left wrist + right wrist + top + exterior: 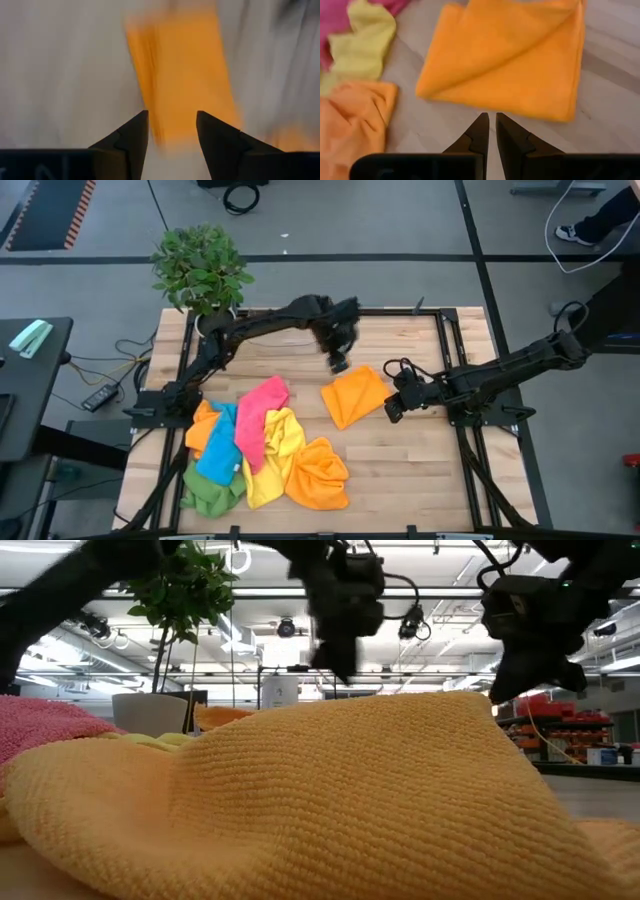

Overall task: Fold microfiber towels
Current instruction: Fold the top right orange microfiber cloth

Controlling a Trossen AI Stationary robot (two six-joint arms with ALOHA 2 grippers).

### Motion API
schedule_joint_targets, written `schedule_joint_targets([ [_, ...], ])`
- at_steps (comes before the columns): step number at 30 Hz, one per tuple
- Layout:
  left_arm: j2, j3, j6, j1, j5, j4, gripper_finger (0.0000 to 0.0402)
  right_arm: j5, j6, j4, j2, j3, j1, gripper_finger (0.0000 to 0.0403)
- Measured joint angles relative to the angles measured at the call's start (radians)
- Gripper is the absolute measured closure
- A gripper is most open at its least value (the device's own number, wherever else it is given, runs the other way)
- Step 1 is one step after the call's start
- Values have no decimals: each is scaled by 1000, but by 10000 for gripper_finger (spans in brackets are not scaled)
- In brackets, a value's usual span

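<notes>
- Above the folded orange towel [354, 396], left gripper [339, 364] hangs with fingers apart, holding nothing.
- Right gripper [392, 409] beside it, fingers nearly together, empty.
- Only the overhead view shows the whole towel pile [262, 457].

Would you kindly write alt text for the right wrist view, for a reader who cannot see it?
A folded orange towel lies on the wooden table, just ahead of the right hand, whose fingers are nearly together and hold nothing. Off to one side sit crumpled yellow, pink and orange towels.
</notes>
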Motion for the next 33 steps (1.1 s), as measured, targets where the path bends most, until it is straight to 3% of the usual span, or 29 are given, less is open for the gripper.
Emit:
schedule_joint_targets([
  [2, -59, -104, 36, -31, -2, -33, 229, -2, -26, 54, 3, 0, -37, 361],
  [5, -173, -328, 18, -80, 0, 91, 238, -59, -112, 158, 11, 0, -126, 361],
  [12, -484, -931, -208, -163, -8, 752, 268, -319, -239, 392, 162, 14, -350, 361],
  [17, -552, -1210, -287, -192, -75, 1178, 294, -398, -375, 385, 367, 143, -390, 361],
  [22, -515, -1340, -282, -183, -110, 1371, 341, -422, -529, 240, 542, 334, -436, 361],
  [26, -478, -1358, -277, -167, -129, 1461, 391, -503, -633, 160, 643, 447, -491, 352],
  [29, -456, -1354, -250, -163, -139, 1486, 388, -586, -672, 146, 703, 490, -516, 320],
  [33, -431, -1346, -225, -163, -144, 1503, 385, -595, -706, 135, 749, 520, -524, 257],
])
